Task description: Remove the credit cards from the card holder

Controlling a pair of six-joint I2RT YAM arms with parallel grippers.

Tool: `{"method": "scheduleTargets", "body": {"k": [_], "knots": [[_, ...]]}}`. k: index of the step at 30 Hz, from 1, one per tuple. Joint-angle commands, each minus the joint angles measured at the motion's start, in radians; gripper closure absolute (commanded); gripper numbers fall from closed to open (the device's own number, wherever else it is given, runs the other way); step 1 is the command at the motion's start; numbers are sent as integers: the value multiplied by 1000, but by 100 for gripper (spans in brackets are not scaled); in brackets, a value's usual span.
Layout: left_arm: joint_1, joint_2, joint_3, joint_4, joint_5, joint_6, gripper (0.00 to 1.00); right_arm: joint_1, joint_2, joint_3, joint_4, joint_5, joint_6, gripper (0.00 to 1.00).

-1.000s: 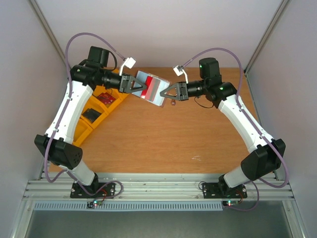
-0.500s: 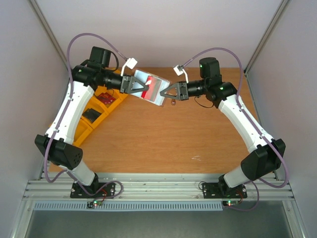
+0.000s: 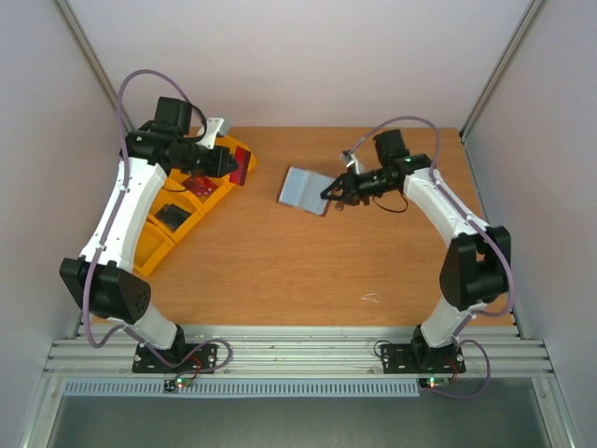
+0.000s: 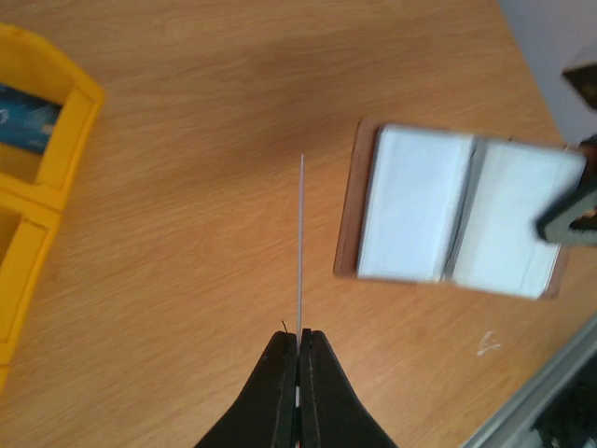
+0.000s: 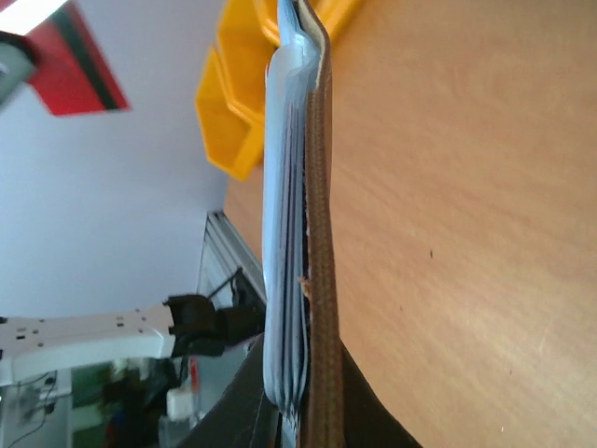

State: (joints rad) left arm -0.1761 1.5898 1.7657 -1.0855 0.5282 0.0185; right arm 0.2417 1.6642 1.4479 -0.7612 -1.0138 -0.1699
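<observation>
Left gripper (image 3: 238,166): pinched tight on one red credit card (image 3: 242,169), which shows edge-on as a thin line between the fingertips in the wrist view. Changed within the last second: no longer at the card holder (image 3: 303,189) in mid-air over the back of the table (image 3: 280,271); now swung away to the left, card clear of its pocket, over the far end of the yellow bins (image 3: 222,193) and well apart from the holder. Right gripper (image 3: 333,193): nearly closed on the holder's right edge; brought down from its raised position. Holder now open, grey-blue lining up, brown face towards the wood, held in the air well above the table. Second red card (image 3: 196,184), apparently: already lying in a bin compartment. Pockets: no red showing in the left wrist view; any further cards tucked inside not discernible. Reading: one extraction complete, card ready for release into a bin; holder due a check for leftovers.
</observation>
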Motion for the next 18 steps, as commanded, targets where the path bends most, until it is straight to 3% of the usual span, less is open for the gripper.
{"method": "scheduleTargets", "body": {"k": [1,4,9,11,13,18], "knots": [[2,-26,-18,51,-125,-68,100,60,108,-6,-149,-64,-118,99],[3,-31,-40,64,-167,-99,100,89,189,17,-219,-62,-163,99],[2,-44,-76,78,-204,-137,100,94,291,47,-297,65,-186,96],[3,-51,-89,82,-204,-150,100,93,322,63,-337,168,-182,87],[3,-57,-93,83,-210,-156,100,82,339,76,-362,282,-151,69],[3,-65,-94,78,-182,-146,100,-1,271,87,-357,531,-54,50]]}}
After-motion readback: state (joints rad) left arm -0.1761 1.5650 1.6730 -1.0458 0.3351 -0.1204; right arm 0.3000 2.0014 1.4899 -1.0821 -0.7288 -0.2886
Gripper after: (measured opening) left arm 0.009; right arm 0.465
